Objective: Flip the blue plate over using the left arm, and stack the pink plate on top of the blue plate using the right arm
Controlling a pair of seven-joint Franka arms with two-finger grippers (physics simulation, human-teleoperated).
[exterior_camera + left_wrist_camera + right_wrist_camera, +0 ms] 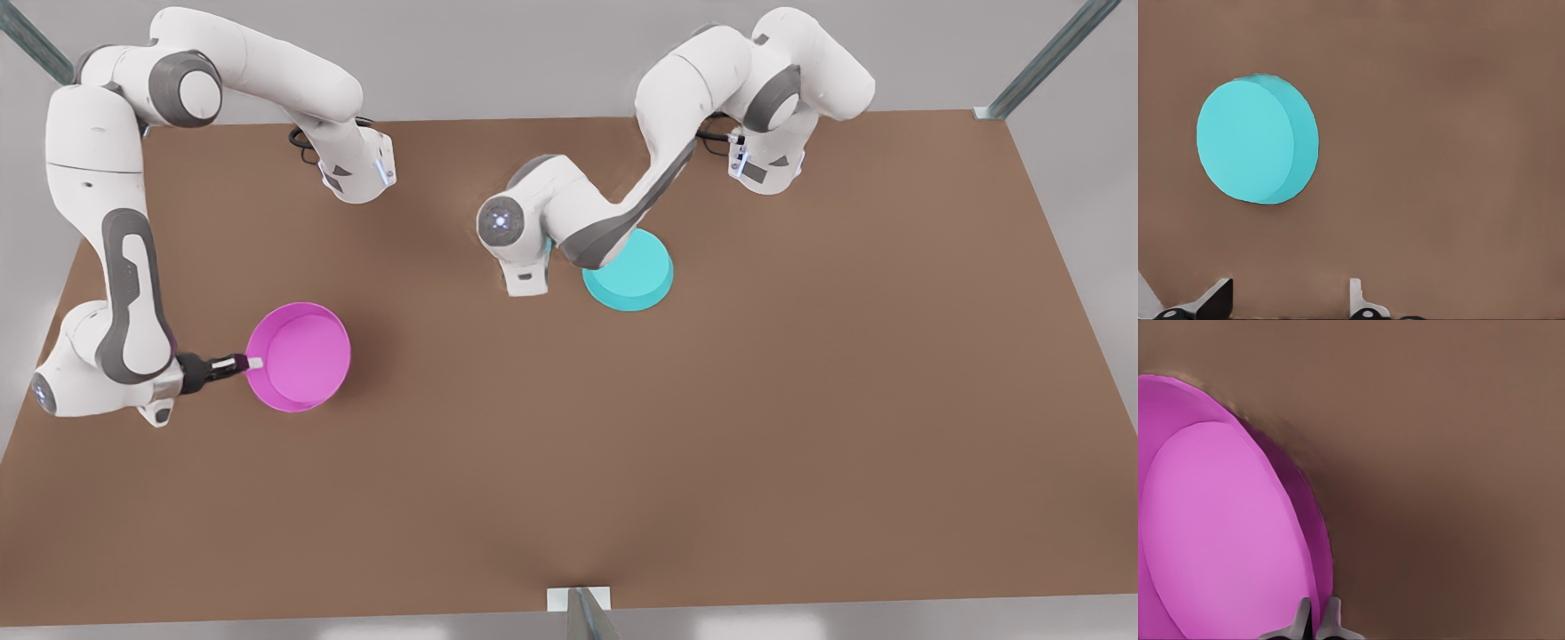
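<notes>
The whole surface [711, 462] is viewed steeply from above by the front view. The blue plate [1257, 139], shared with the front view [636, 276], is seen from some way off by the left wrist view. The pink plate [1225, 533] is seen close up by the right wrist view and also in the front view [302, 356].

table [800, 427]: brown, matte | walls: pale grey | corner struts [1049, 58]: grey metal

the pink plate [302, 356] is magenta, pinched at its rim by the black-fingered right gripper [253, 363]. the blue plate [633, 274] is plain turquoise, apart from the left gripper [1288, 303]. brown table [711, 427].
</notes>
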